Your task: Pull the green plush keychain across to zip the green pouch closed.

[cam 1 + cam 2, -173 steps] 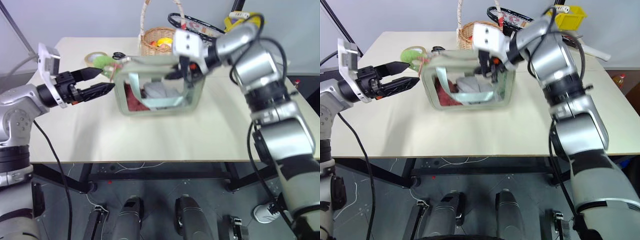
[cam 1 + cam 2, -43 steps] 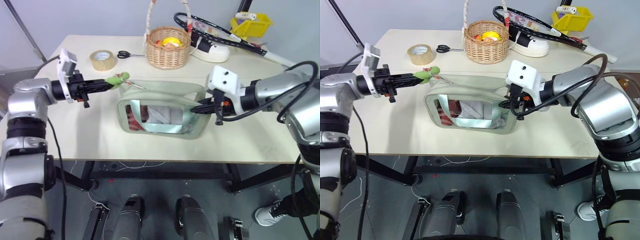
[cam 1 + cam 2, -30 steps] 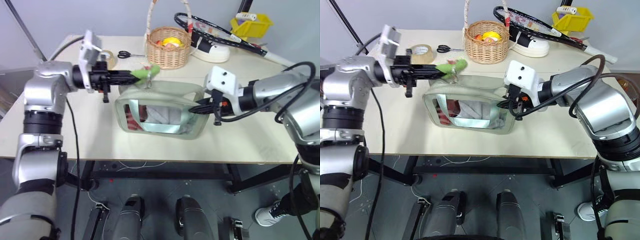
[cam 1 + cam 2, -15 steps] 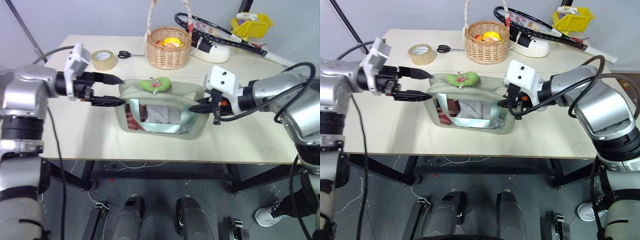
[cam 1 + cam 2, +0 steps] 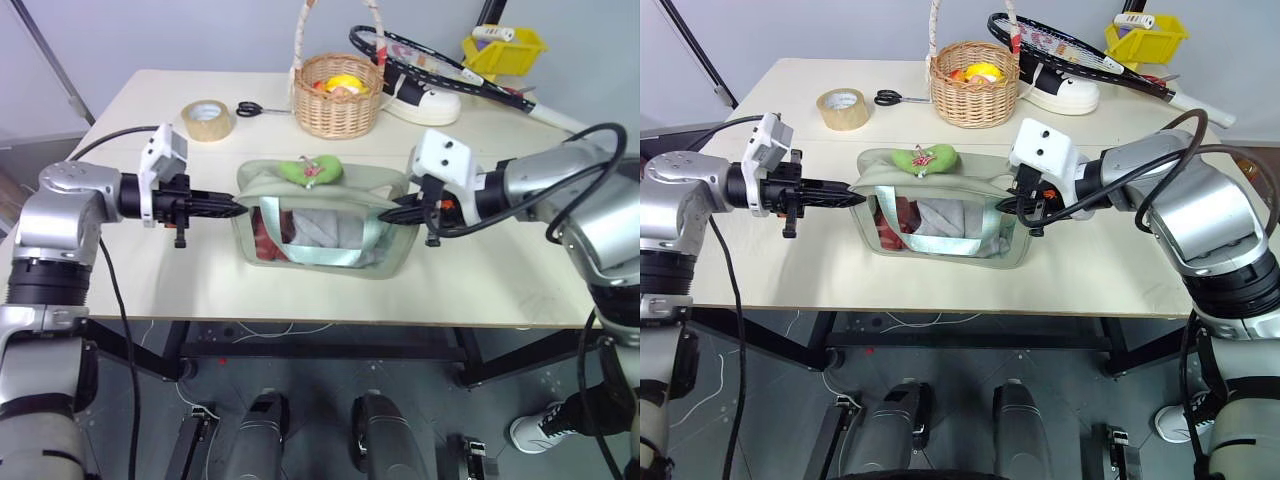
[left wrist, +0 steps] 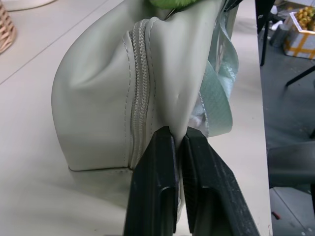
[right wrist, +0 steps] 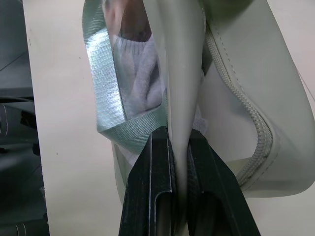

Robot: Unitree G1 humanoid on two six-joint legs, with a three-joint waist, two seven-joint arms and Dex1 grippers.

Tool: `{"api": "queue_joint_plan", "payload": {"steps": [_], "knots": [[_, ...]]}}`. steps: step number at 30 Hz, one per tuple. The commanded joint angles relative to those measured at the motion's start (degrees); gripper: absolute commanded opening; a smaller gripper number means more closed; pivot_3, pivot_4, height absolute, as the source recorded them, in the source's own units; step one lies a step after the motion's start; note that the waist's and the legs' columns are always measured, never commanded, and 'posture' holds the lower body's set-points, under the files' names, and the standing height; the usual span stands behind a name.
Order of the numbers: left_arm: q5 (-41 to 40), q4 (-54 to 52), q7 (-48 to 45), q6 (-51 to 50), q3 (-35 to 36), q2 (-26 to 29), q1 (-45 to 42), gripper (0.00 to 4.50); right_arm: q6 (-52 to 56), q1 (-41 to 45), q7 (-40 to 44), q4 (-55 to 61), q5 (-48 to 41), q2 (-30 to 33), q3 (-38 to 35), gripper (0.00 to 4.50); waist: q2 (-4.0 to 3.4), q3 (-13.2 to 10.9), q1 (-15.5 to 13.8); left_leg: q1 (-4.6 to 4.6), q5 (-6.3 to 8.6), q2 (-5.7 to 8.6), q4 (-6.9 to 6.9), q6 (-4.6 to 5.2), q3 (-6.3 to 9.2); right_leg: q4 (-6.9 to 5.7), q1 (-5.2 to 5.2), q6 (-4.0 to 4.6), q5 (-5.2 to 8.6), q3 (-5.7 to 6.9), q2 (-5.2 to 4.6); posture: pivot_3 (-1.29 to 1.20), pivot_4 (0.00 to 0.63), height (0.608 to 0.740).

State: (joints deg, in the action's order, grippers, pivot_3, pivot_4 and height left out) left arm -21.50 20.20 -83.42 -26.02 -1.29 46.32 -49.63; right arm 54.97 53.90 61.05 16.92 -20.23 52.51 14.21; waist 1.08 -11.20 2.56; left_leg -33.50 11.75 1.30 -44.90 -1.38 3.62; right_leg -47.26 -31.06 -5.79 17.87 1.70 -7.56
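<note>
Nearest you, the pouch [image 5: 320,215] sits at table centre, stretched between your two arms. Its clear front window faces you, a pale strap [image 5: 330,255] looping across it, with red and grey contents visible inside.

At the pouch's 9 o'clock end, your left gripper [image 5: 232,208] has its fingers [image 6: 157,196] pressed together on a fold of pouch fabric — the wrist view shows the fold pinched between them just beside the end of the zipper [image 6: 142,98].

At the 3 o'clock end, your right gripper [image 5: 1012,206] is likewise clamped, its fingers [image 7: 150,196] closed on the pouch's edge material where the strap meets the side; the zipper track curves past just beside them.

The keychain [image 5: 312,171] lies on top of the pouch, along the far edge, a little toward 9 o'clock of the middle. Neither gripper touches it; a pinkish-red spot shows on its fuzz.

Beyond the pouch, toward 12 o'clock, stands a wicker basket [image 5: 336,95] with yellow items in it. At about 10 o'clock lie a tape roll [image 5: 207,119] and scissors [image 5: 257,108]. At 1 o'clock a racket [image 5: 440,72] rests on a white object — behind it, a yellow bin [image 5: 502,45] at the table's far corner.
</note>
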Motion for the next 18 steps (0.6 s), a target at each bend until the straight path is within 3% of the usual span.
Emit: {"api": "queue_joint_plan", "payload": {"steps": [1, 5, 6, 7, 8, 10, 13, 17, 18], "knots": [[0.83, -0.86, 2.16, 1.13, 0.5, -0.64, -0.62, 0.0, 0.36, 1.07, 1.87, 2.7, -2.94, 0.72, -3.39, 1.16, 0.0, 0.0, -0.07, 0.0, 0.0, 0.0, 0.0, 0.0, -0.01, 0.0, 0.0, 0.0, 0.0, 0.0, 0.0, 0.0, 0.15, 0.644], [0.7, -2.18, 2.54, 0.8, -0.03, -1.34, -0.37, 0.0, 2.74, 5.91, 1.85, 1.73, -10.58, -3.38, -10.31, 3.17, 0.0, 0.0, -0.07, 0.0, 0.0, 0.01, -0.04, 0.0, 0.01, 0.0, 0.04, -0.01, 0.0, 0.01, 0.0, 0.0, 0.15, 0.644], [0.78, -2.2, 2.63, 0.91, -0.07, -1.43, -0.28, 0.0, 2.8, 7.71, 0.96, 0.99, -10.79, -4.99, -10.17, 3.38, 0.0, 0.0, -0.13, 0.0, 0.0, 0.01, -0.04, 0.01, 0.01, 0.0, 0.04, -0.01, 0.0, 0.01, 0.0, 0.0, 0.15, 0.644], [0.84, -2.23, 2.74, 0.91, -0.04, -1.53, -0.2, 0.0, 2.33, 9.59, -0.6, -0.4, -9.54, -7.08, -8.46, 3.87, 0.01, 0.01, -0.11, 0.0, 0.0, 0.01, -0.04, 0.01, 0.04, -0.02, 0.04, -0.02, 0.0, 0.03, 0.01, 0.0, 0.15, 0.644], [0.84, -2.44, 2.85, 0.84, 0.03, -1.6, -0.02, 0.0, 1.37, 11.19, -2.34, -2.29, -7.77, -9.4, -6.35, 3.92, 0.0, 0.02, -0.02, 0.04, 0.0, 0.02, -0.06, 0.01, 0.04, 0.01, 0.11, -0.02, 0.0, 0.04, 0.01, 0.0, 0.15, 0.644], [0.75, -2.93, 3.0, 0.64, 0.15, -1.68, 0.29, 0.0, -0.17, 13.57, -5.42, -6.3, -4.2, -13.36, -2.7, 4.44, -0.03, 0.03, 0.09, 0.12, 0.0, 0.03, -0.04, 0.01, 0.04, 0.01, 0.15, -0.02, 0.0, 0.03, -0.01, 0.0, 0.15, 0.644], [0.55, -3.67, 3.05, 0.39, 0.33, -1.7, 0.81, 0.0, -2.74, 16.75, -9.08, -14.05, 2.4, -18.72, 3.94, 4.44, -0.03, 0.03, 0.19, 0.09, 0.0, 0.03, -0.02, 0.0, 0.01, -0.03, 0.08, -0.02, 0.0, 0.02, 0.0, 0.0, 0.15, 0.644], [0.29, -4.49, 3.27, -0.04, 0.63, -1.4, 1.27, 0.0, -2.57, 18.11, -8.5, -16.43, 3.55, -19.82, 4.34, 3.1, -0.03, 0.03, -0.25, -0.1, -0.01, 0.12, -0.14, 0.0, 0.06, -0.08, -0.01, -0.04, 0.01, 0.05, 0.1, 0.0, 0.15, 0.644], [0.23, -4.63, 3.33, -0.04, 0.73, -1.26, 1.41, 0.0, -2.06, 18.21, -8.07, -16.27, 3.01, -19.67, 3.8, 2.49, -0.03, 0.03, -0.17, -0.1, 0.0, 0.14, -0.17, 0.0, 0.05, -0.08, 0.01, -0.06, -0.01, 0.04, 0.1, 0.0, 0.15, 0.644]]}}
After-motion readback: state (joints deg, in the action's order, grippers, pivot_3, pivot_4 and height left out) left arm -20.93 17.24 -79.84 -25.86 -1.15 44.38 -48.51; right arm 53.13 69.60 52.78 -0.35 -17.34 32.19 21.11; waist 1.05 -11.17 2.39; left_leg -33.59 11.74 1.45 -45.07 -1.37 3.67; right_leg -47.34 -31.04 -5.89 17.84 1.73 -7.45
